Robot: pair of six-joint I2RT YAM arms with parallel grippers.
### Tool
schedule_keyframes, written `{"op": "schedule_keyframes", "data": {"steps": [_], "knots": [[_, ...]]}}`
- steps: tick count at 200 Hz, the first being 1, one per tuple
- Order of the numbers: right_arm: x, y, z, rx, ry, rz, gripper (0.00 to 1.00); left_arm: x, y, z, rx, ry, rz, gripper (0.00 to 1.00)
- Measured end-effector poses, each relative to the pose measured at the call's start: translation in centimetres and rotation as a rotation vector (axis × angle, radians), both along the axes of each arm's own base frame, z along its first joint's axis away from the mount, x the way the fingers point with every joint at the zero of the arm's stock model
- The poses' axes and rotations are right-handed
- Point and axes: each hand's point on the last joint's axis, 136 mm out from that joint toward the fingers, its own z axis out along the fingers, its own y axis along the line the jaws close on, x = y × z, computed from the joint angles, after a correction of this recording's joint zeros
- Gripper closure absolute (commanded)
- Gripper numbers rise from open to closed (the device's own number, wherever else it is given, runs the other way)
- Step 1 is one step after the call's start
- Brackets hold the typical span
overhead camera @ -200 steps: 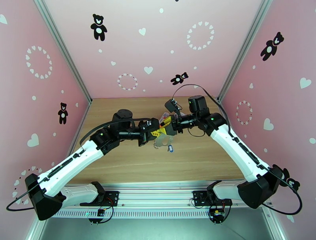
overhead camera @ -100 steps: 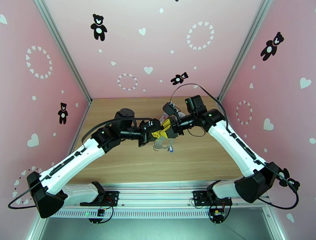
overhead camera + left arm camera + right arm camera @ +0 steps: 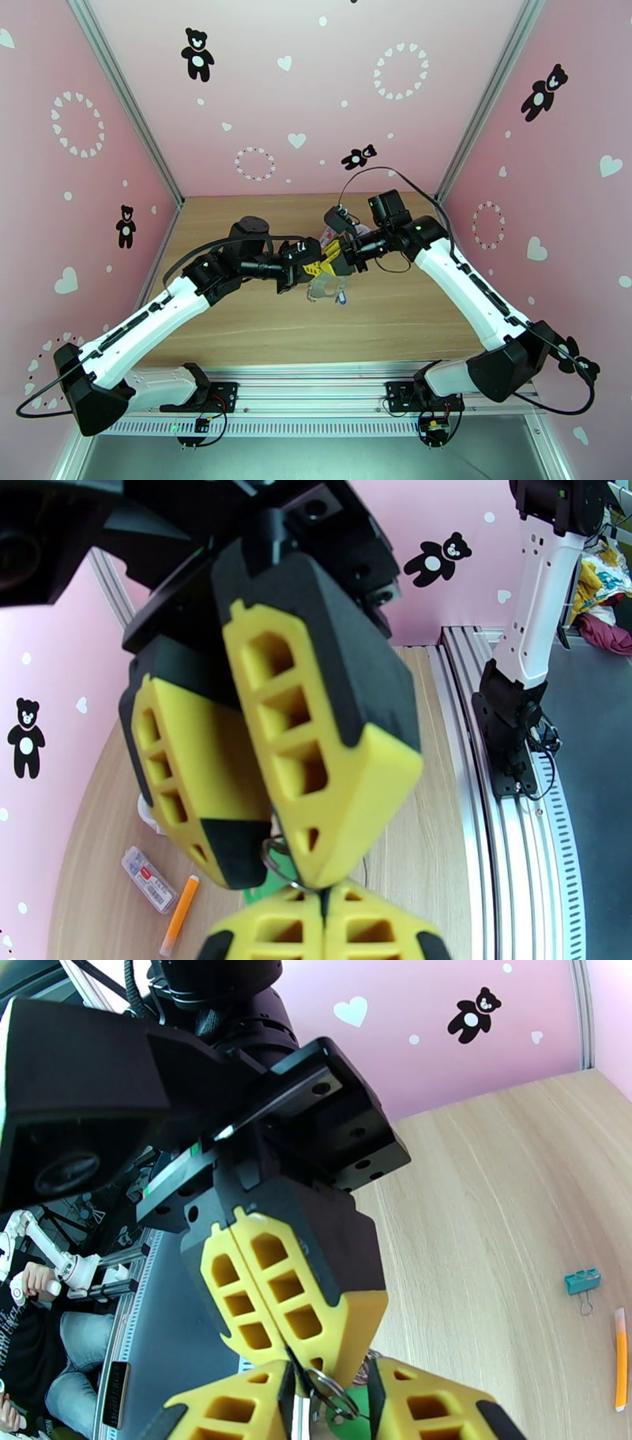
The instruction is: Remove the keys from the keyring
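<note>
Looking down at the table [image 3: 395, 324], you had two arms meeting tip to tip above its middle, with the whole bundle hanging between them in the air. Your left gripper [image 3: 300, 1359] had its jaws pressed flat together, pinching a small metal ring of the keyring [image 3: 336, 1398]. Your right gripper [image 3: 276, 863] had its jaws a little apart, with that ring and the green key [image 3: 262, 894] sitting in the gap. I couldn't tell whether it really had a grip. The blue key [image 3: 341, 298] dangled below, over the table.

My guess on handling: it's all very light, the loop floppy and swingy, the ring wire stiff, thin and slippery, so pads would probably slide off it. The plastic heads looked like the better place to take hold, flat across, while the other jaws pinned the ring right beside.

Count: one keyring, two keys, two grippers. Lying on the table were one orange pen [image 3: 620, 1359] and one teal clip [image 3: 583, 1281].
</note>
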Motion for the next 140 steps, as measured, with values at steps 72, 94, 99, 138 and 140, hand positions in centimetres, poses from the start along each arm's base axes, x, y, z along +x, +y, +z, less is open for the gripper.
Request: {"op": "schedule_keyframes", "data": {"steps": [72, 94, 99, 138, 140], "knots": [[-0.4, -0.2, 0.2, 0.003, -0.009, 0.016, 0.92, -0.3, 0.1, 0.1, -0.009, 0.014, -0.021, 0.96], [-0.5, -0.2, 0.4, 0.012, -0.022, 0.025, 1.0, -0.2, 0.3, 0.0, -0.01, 0.025, -0.023, 0.95], [-0.5, -0.2, 0.4, 0.013, -0.026, 0.025, 1.0, -0.2, 0.3, 0.0, -0.011, 0.026, -0.024, 0.95], [-0.7, -0.4, 1.1, 0.047, -0.036, -0.007, 1.0, 0.4, 0.7, 0.4, -0.049, 0.041, -0.003, 0.66], [-0.8, -0.4, 1.1, 0.049, -0.033, -0.01, 1.0, 0.5, 0.7, 0.3, -0.05, 0.039, 0.0, 0.64]]}}
